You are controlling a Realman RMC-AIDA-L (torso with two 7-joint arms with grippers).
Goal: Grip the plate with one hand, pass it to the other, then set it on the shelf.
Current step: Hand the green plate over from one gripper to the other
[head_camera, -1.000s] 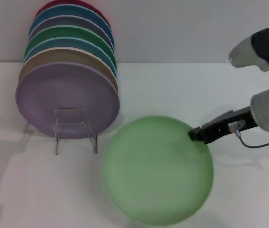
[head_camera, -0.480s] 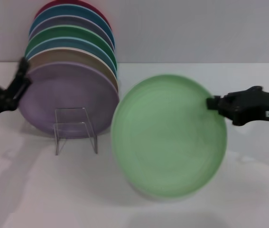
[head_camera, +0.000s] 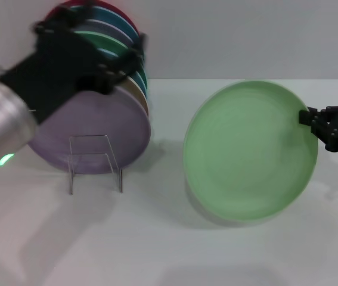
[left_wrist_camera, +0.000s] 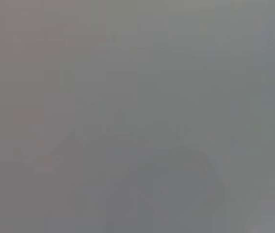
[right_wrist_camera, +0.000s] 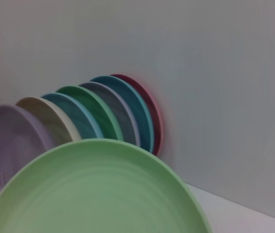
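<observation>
The pale mint-green plate (head_camera: 249, 152) hangs tilted nearly upright above the table, right of centre. My right gripper (head_camera: 309, 121), slim and black, is shut on its right rim. The plate fills the lower part of the right wrist view (right_wrist_camera: 93, 189). My left hand (head_camera: 118, 62), black and two-fingered with a green light on the silver forearm, reaches in from the upper left with fingers spread, in front of the stacked plates and apart from the mint plate. The wire rack (head_camera: 94, 161) of coloured plates stands on the table at the left. The left wrist view shows only grey.
A row of coloured plates stands upright in the rack, the lilac plate (head_camera: 118, 128) foremost, an emerald one among them; they also show in the right wrist view (right_wrist_camera: 79, 116). The white table (head_camera: 157, 244) lies below.
The right gripper has lifted the mint plate and carried it up and to the right, tilting it upright. The left hand has swung in from the left edge, over the plate stack.
</observation>
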